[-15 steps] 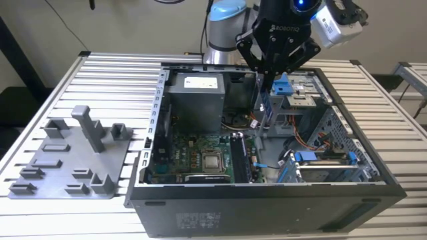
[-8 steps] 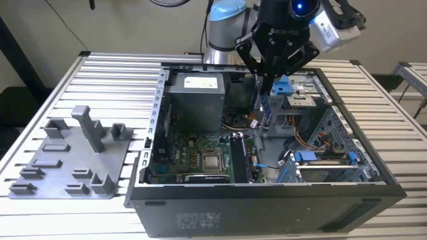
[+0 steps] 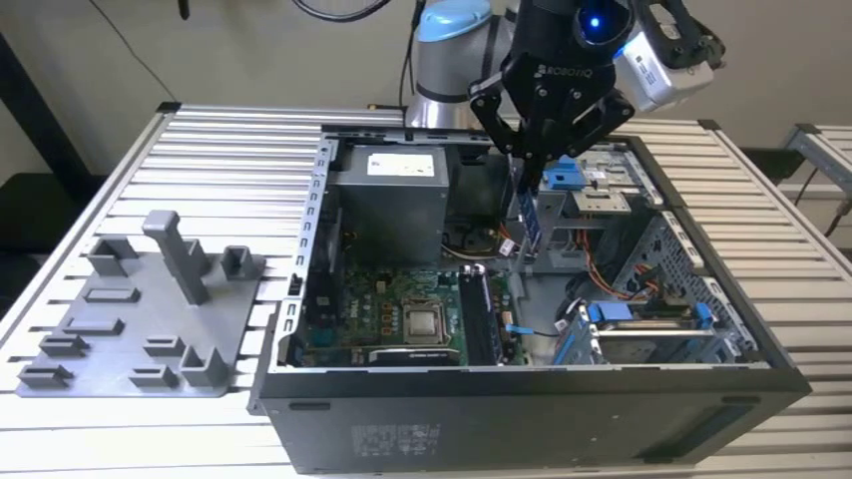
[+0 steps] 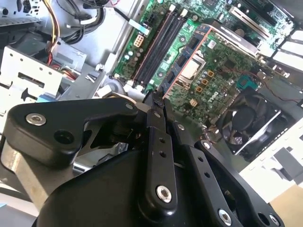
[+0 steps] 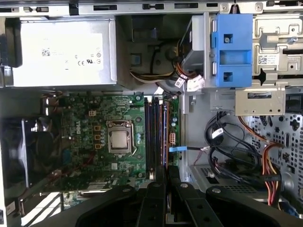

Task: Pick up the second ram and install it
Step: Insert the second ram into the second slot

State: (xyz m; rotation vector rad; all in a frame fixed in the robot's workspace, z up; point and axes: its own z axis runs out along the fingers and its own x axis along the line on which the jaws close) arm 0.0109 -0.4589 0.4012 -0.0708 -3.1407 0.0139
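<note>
In the exterior view my gripper (image 3: 536,158) hangs over the open computer case (image 3: 533,384), shut on the second ram (image 3: 530,215). The slim stick points straight down from the fingertips, above the back of the motherboard (image 3: 386,309). The long dark memory slots (image 3: 480,311) lie lower and nearer the case front. In the first wrist view the slots (image 5: 155,132) run away from my gripper (image 5: 163,171). In the second wrist view my gripper (image 4: 156,98) sits short of the slots (image 4: 158,40). The stick reaches out past the fingertips in the second wrist view.
A grey plastic tray (image 3: 134,309) with upright posts lies at the exterior view's left of the case. Inside the case are a power supply (image 3: 386,195), a bare processor (image 3: 426,322), blue drive-bay clips (image 3: 573,178), loose cables (image 5: 227,146) and a fan (image 4: 246,118).
</note>
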